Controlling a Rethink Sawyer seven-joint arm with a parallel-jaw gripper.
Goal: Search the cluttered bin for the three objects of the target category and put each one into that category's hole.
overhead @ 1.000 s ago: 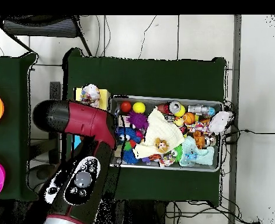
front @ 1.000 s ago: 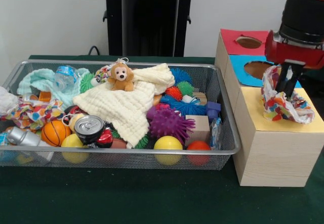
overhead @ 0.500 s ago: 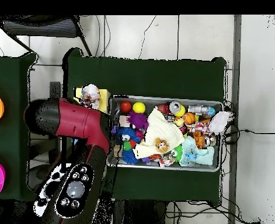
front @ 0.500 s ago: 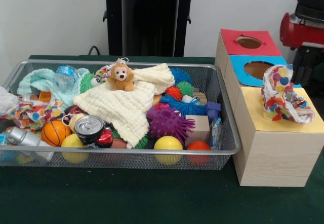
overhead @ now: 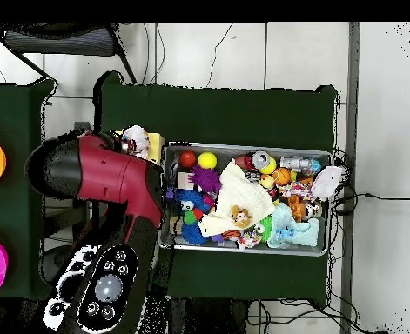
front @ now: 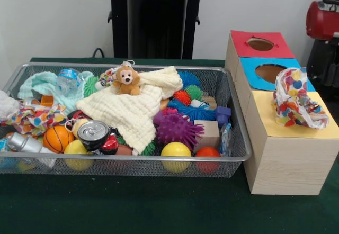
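Dotted white cloth piece (front: 294, 97) sits bunched on yellow card top of pale wood box (front: 286, 154), free of the arm. Gripper holding nothing; whether open or closed, can't tell. Another dotted cloth (front: 33, 118) lies in silver wire-mesh bin (front: 237, 118).

Table (front: 132, 207) — dark green cloth top. Directly on it: a wire mesh bin (front: 122, 162) at the left of the front view, heaped with toys and cloths, and just beside its right end a row of three pale wood boxes (front: 286, 162) — tops red, blue, yellow, touching end to end.
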